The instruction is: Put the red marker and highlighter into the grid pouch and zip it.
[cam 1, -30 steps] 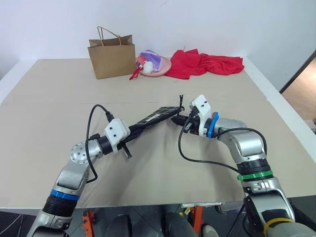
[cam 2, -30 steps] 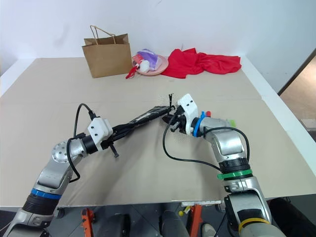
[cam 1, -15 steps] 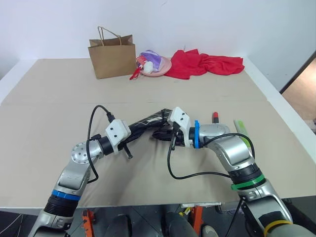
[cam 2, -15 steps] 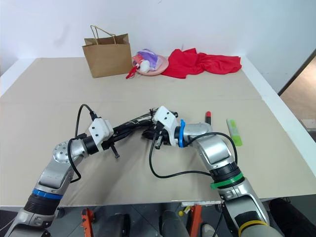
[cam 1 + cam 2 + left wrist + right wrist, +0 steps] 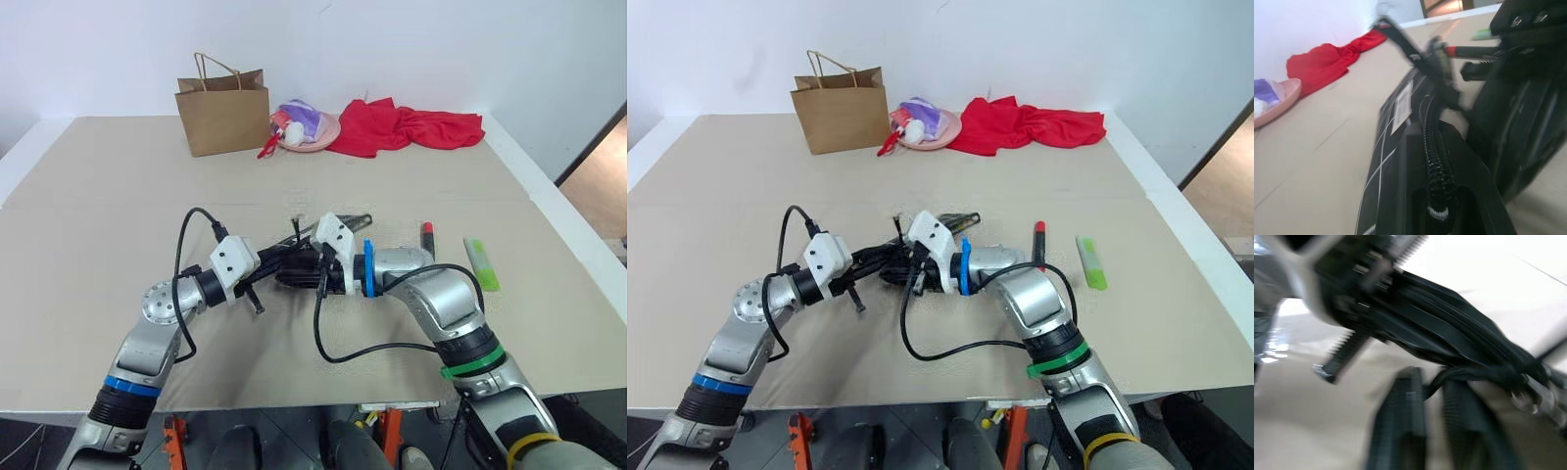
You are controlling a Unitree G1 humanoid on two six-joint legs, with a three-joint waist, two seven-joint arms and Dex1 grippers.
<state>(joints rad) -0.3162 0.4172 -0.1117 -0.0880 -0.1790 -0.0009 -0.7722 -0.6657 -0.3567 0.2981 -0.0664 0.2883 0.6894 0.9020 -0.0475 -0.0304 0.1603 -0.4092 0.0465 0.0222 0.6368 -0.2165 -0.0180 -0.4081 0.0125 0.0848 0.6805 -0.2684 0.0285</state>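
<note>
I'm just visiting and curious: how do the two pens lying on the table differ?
The red marker is slim, black with a red cap; the highlighter is lime green and stubbier. The marker lies nearer the grid pouch; the highlighter lies farther out. Both lie flat on the table, untouched.

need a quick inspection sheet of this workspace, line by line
surface: tan table, seam across the middle.
job's things: grid pouch held up off the table between both arms; red marker and highlighter lie on the table to the right, outside the pouch.
clutter: brown paper bag, pink dish with small items, red cloth along the far edge.
grippers: left gripper shut on the pouch end; right gripper parted at the zipper cord.
cables: black cables loop from both wrists.
surroundings: white wall; floor at right.
</note>
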